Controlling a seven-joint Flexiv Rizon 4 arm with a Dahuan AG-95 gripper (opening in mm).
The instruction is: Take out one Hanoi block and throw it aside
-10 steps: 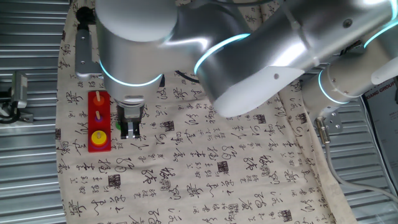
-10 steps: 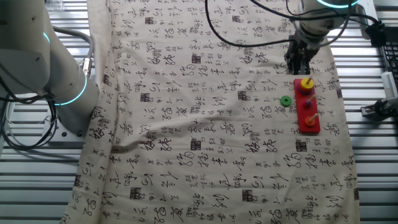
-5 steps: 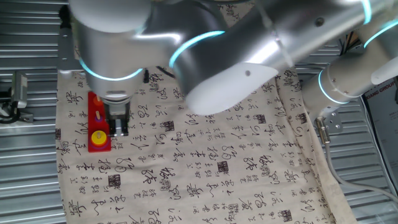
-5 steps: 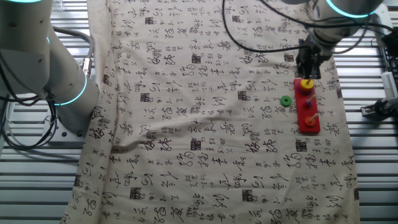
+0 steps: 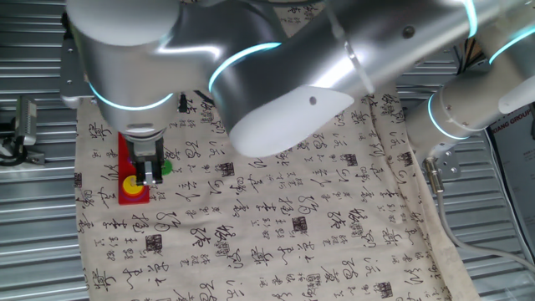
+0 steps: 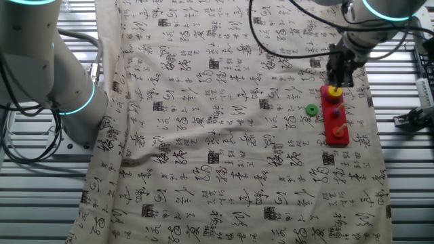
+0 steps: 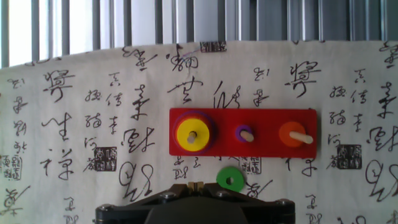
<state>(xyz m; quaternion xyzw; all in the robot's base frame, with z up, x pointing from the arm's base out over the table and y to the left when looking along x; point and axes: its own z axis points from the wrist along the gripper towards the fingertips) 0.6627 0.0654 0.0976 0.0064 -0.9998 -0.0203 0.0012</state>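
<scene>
Hanoi block (image 7: 191, 136) pegged, tool (image 5: 150, 178) now overhead

- The cloth (image 7: 74, 124) under the gripper (image 5: 150, 171) was printed all over with black brush-written Chinese characters and small square seal marks; none was clear enough to read with certainty.
- At the far right edge of one fixed view, well away from the gripper, a dark panel (image 5: 522, 125) carried pale lettering, cut off and too small to read.

Calligraphy-printed cloth (image 6: 224, 135) (rumpled, cream) drapes a ribbed metal table (image 5: 38, 242).
</scene>
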